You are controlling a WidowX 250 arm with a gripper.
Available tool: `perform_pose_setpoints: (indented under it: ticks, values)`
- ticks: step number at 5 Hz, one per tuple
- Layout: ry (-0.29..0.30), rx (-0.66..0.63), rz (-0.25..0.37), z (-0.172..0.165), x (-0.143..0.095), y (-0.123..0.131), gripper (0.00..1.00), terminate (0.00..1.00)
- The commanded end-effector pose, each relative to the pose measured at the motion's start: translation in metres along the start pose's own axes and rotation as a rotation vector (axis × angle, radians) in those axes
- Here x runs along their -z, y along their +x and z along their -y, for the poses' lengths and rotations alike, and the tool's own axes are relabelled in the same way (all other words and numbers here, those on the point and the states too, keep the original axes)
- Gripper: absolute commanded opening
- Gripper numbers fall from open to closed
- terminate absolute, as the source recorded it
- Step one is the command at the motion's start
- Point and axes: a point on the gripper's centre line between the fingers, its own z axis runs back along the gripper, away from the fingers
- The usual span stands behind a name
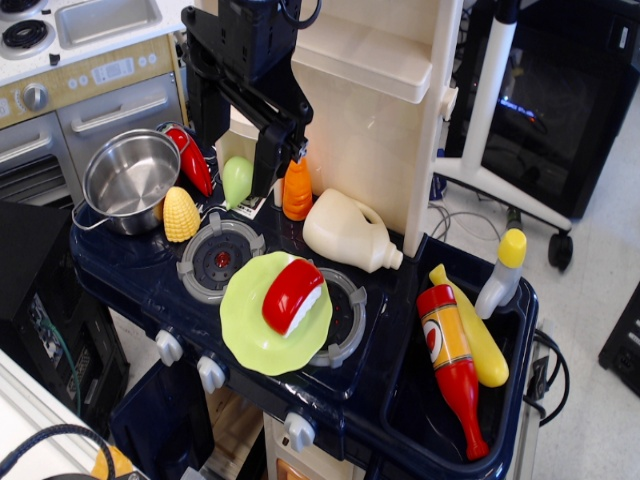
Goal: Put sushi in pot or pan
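Sushi (292, 295) on plate (245, 335); gripper (262, 185) seemingly empty

On the dark blue toy table (400, 390) lie a lime-green plate (250, 335), a corn cob (180, 215), a red chili pepper (192, 160), a pale green pear (236, 180), an orange bottle (297, 190), a cream jug (350, 232) on its side, and in the sink a ketchup bottle (452, 365), a banana (480, 345) and a yellow-capped bottle (502, 272).

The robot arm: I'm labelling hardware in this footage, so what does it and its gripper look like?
The robot arm is matte black, built of blocky, angular segments, with a thin black cable looping at its top. Its gripper ends in a narrow black finger; a small white tag with dark print sits below the tip. No other markings are legible.
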Motion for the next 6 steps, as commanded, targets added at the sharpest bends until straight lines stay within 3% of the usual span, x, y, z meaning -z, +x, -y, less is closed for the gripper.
perform_pose_setpoints:
  ticks: [1, 2, 3, 4, 5, 6]
  values:
    - [0.0, 0.0, 0.0, 0.0, 0.0, 0.0, 1.0, 0.0]
    - [-0.053, 0.04, 0.014, 0.027, 0.014, -0.005, 1.0, 0.0]
    - [-0.101, 0.085, 0.053, 0.027, 0.028, -0.01, 1.0, 0.0]
    - [-0.081, 0.094, 0.09, 0.031, 0.046, -0.009, 1.0, 0.0]
    - [-0.113, 0.105, 0.138, 0.03, 0.062, -0.007, 1.0, 0.0]
    - [-0.124, 0.114, 0.155, 0.042, 0.062, 0.008, 1.0, 0.0]
